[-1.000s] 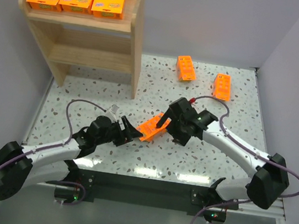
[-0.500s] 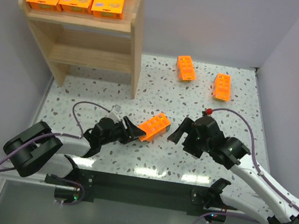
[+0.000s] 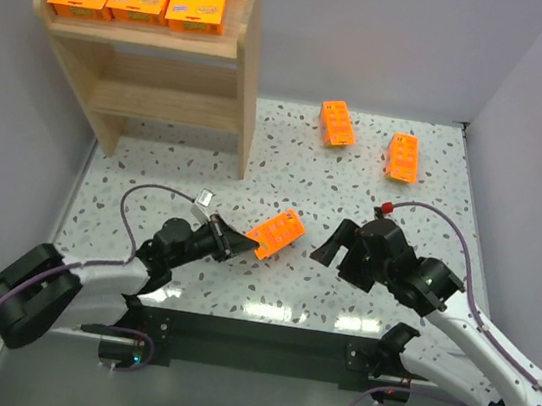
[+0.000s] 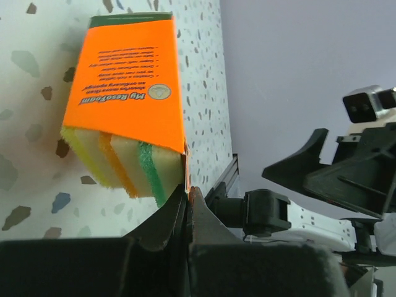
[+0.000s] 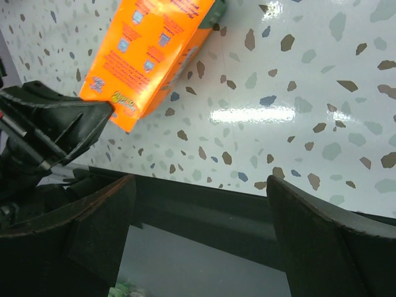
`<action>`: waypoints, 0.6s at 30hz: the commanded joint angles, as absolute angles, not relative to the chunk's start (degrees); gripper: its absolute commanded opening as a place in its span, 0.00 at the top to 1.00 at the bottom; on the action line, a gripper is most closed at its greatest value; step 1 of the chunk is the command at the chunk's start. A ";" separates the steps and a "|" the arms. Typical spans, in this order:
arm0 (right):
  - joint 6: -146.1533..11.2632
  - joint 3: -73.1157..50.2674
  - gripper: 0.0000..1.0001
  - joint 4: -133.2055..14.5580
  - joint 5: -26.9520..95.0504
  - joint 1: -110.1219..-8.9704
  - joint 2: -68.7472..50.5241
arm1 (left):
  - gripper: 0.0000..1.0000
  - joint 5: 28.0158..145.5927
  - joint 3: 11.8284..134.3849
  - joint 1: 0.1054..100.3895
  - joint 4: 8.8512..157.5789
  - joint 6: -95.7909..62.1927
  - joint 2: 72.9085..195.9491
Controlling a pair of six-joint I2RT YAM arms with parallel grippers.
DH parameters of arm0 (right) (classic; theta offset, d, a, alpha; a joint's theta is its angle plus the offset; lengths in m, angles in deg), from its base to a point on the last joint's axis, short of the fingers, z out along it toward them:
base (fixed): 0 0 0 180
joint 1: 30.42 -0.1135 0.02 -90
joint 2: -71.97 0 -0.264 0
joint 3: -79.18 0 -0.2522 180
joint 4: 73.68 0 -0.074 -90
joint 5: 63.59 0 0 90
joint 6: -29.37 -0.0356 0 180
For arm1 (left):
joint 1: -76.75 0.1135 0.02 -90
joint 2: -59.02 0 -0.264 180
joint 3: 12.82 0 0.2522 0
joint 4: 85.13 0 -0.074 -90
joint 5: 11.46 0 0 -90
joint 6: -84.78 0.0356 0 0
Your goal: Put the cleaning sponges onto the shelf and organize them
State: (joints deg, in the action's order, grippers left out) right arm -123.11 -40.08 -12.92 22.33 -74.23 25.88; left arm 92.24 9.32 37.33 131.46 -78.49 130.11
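Near the middle of the pale speckled surface (image 3: 156, 162) is a flat bright-orange rectangular sponge pack (image 3: 277, 232). It has small print on its face, and yellow, orange and green sponge edges show at its open end. The left jaws are closed tight, pinching the wrapper corner at that end. The right jaws stand wide apart just beside the pack, holding and touching nothing. From above, the pack's long axis runs diagonally, with the pinched end toward the near left and the other end pointing far right.
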 commanded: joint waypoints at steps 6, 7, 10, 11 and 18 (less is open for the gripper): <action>-120.57 -35.38 0.10 -8.24 16.57 -73.49 24.78 | 1.00 83.48 15.34 37.28 97.51 -76.33 96.76; -120.48 -34.60 0.10 -8.15 16.30 -73.49 24.51 | 1.00 80.16 18.74 37.37 88.93 -75.71 91.86; -119.78 -33.71 0.10 -8.85 16.39 -72.79 23.28 | 1.00 73.30 26.74 37.37 71.35 -74.74 86.38; -119.43 -33.53 0.10 -8.94 16.48 -72.52 23.19 | 1.00 71.79 28.60 37.37 68.05 -75.09 85.31; -116.01 -32.74 0.09 -11.31 20.78 -68.83 20.73 | 1.00 56.15 40.65 37.37 54.92 -76.33 77.66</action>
State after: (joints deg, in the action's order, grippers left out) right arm -118.93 -35.20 -9.55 18.99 -70.38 21.73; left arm 66.58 35.92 37.35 64.12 -77.10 79.08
